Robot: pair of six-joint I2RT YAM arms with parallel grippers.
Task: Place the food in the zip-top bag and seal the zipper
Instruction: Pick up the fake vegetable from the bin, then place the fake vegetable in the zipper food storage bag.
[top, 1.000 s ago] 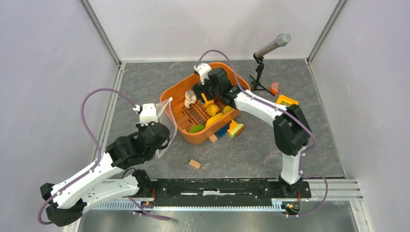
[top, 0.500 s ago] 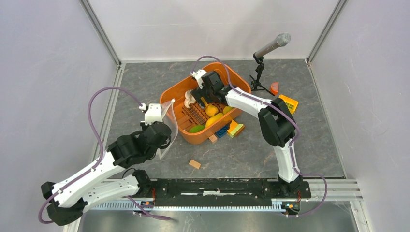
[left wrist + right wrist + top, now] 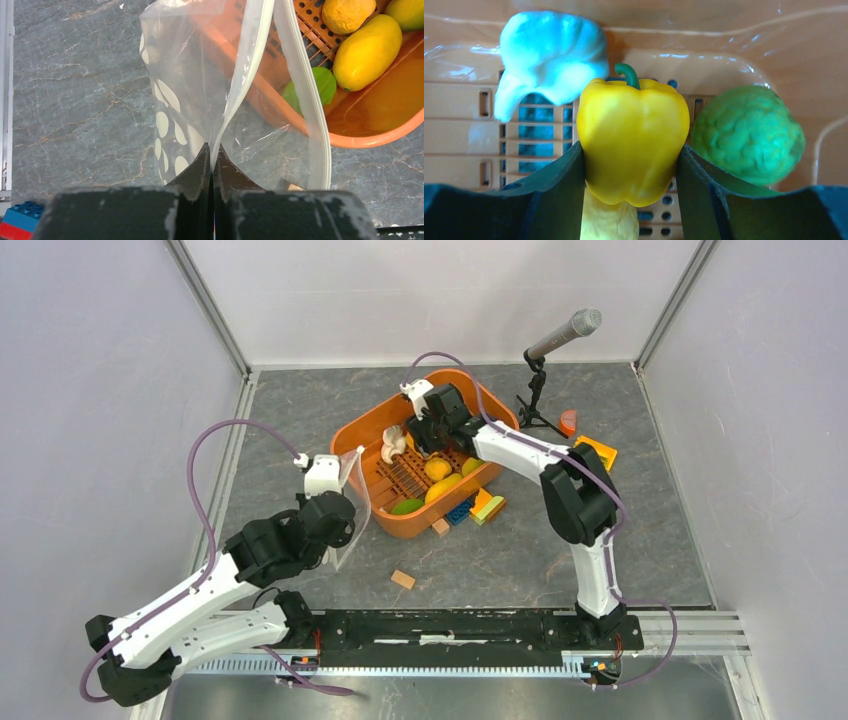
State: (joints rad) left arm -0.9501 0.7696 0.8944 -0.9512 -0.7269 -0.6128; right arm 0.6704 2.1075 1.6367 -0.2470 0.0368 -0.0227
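Note:
My right gripper (image 3: 631,156) is inside the orange basket (image 3: 344,436), shut on the yellow pepper (image 3: 631,132); both fingers press its sides. The white garlic (image 3: 549,60) lies behind it to the left and the green cabbage (image 3: 746,132) to the right. The gripper (image 3: 425,435) and garlic (image 3: 392,444) also show from above. My left gripper (image 3: 212,150) is shut on the edge of the polka-dot zip-top bag (image 3: 190,100) and holds it upright beside the basket's left wall, mouth open. The white zipper strip (image 3: 306,100) curves along the mouth. From above, the bag (image 3: 352,490) hangs at my left gripper (image 3: 338,525).
Yellow-orange round pieces (image 3: 440,470) and a green piece (image 3: 407,506) lie in the basket's front. Building blocks (image 3: 485,506) sit against its front right. A tan cube (image 3: 403,579) lies on the floor. A microphone stand (image 3: 538,390) and orange and yellow blocks (image 3: 594,450) are at the back right.
My left gripper has carried the bag a little to the right, closer to the basket. My right arm's elbow has swung inward while its gripper stayed over the basket's back part.

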